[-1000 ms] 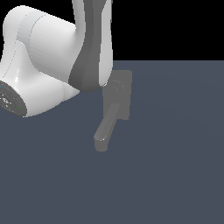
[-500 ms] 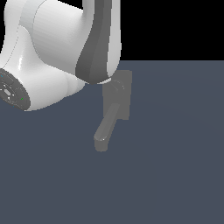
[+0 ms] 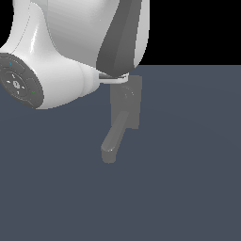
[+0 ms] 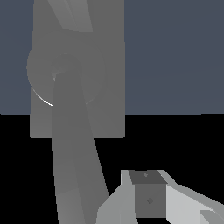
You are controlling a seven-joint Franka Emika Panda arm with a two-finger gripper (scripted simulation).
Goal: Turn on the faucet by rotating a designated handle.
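The grey faucet (image 3: 126, 117) stands on the blue-grey surface, its flat base plate (image 3: 135, 101) partly behind my arm. Its thick spout (image 3: 112, 143) runs toward the exterior view's lower left. In the wrist view the base plate (image 4: 109, 87) carries a round hub (image 4: 65, 68). The long handle (image 4: 74, 166) leaves the hub one way, and the thick spout runs the other way, cut off by the top frame edge. One gripper finger (image 4: 148, 199) shows beside the handle, apart from the spout. The other finger is out of view. In the exterior view the arm hides the gripper.
My bulky white arm link (image 3: 66, 61) and its dark grey section (image 3: 120, 42) fill the exterior view's upper left, overhanging the top of the faucet. The flat blue-grey surface (image 3: 188, 179) spreads around the faucet.
My arm has shifted toward the exterior view's right and now looms larger, covering the top of the base plate. The faucet has not moved.
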